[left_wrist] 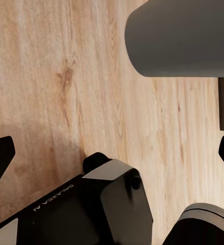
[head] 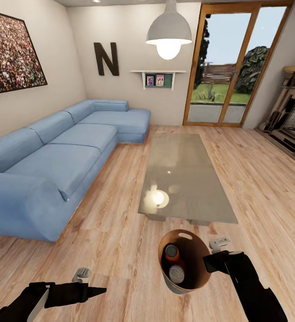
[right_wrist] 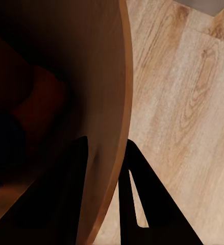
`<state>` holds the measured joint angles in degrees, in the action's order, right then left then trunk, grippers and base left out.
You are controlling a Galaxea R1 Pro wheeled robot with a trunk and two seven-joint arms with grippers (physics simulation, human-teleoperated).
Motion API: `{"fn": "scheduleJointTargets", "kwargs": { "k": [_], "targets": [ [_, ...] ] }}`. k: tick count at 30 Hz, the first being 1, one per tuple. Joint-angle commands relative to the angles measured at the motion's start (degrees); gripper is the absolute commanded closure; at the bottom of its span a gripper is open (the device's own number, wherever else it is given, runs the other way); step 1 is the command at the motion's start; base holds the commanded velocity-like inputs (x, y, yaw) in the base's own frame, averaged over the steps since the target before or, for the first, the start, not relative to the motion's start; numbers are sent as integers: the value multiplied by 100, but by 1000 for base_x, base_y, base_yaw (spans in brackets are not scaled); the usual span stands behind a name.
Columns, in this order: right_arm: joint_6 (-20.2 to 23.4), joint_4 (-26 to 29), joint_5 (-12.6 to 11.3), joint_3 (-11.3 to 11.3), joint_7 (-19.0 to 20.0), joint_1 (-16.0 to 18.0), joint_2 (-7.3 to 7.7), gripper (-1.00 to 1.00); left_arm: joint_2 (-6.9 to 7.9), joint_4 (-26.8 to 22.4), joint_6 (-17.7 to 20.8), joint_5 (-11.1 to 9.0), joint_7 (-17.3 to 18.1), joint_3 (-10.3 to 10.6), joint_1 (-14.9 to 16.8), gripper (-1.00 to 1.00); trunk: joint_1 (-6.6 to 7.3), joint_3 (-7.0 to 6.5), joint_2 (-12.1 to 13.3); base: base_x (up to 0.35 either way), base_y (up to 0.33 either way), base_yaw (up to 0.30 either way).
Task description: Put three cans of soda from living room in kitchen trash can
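Across the head view, a light plank floor [head: 120, 232] fills the living room. A blue corner sofa [head: 57, 156] runs along the 9 o'clock side, and a low glass table [head: 183, 174] lies at centre, with wood-framed glass doors [head: 230, 67] at 1 o'clock. Beyond the table's near end, toward 6 o'clock, sits the trash can [head: 196, 250], pale outside, copper-brown inside, with an oval handle cutout at its far rim. Inside it lie an orange soda can [head: 171, 253] and a second can [head: 177, 273] showing a grey end; its colour cannot be told. The right gripper [head: 208, 263] sits at the bin's rim at its 3 o'clock side. The left gripper [head: 100, 291] hangs low at 7 o'clock over bare floor, its black tip pointing toward the bin but well apart from it.

Left wrist view: the left gripper's dark fingertips [left_wrist: 0, 158] stand wide apart at opposite edges, nothing between them; below lie planks and the bin's pale outer wall [left_wrist: 180, 38].

Right wrist view: the right gripper [right_wrist: 104, 153] is clamped on the bin's wall [right_wrist: 104, 102], one finger inside and one finger [right_wrist: 142, 189] outside. An orange shape, dim, shows within.
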<state>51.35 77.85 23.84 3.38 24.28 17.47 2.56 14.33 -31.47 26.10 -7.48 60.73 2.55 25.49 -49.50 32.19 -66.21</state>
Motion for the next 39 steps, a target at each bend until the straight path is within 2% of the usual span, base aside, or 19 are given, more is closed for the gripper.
{"fn": "scheduleJointTargets", "kwargs": {
  "k": [1, 8, 34, 39],
  "targets": [
    [17, 2, -96, -3, 11, 2, 0, 100, 0, 0, 0, 0, 0, 0, 0, -100, -22, 18, -42, 0, 0, 7],
    [15, 2, -99, -4, 15, 2, -1, 100, 3, 0, -2, 1, 1, 0, 0, -100, -176, 164, -323, 0, 0, 2],
    [15, 2, -99, -4, 24, 2, -1, 100, 3, 0, -9, 9, 1, 0, 0, -100, -747, 864, -1366, 0, 0, 0],
    [15, 2, -96, 3, 188, 2, 7, 100, 1, 0, -9, 15, 1, 0, 0, -100, -857, 1000, -1566, 0, 0, 0]
  ]
}}
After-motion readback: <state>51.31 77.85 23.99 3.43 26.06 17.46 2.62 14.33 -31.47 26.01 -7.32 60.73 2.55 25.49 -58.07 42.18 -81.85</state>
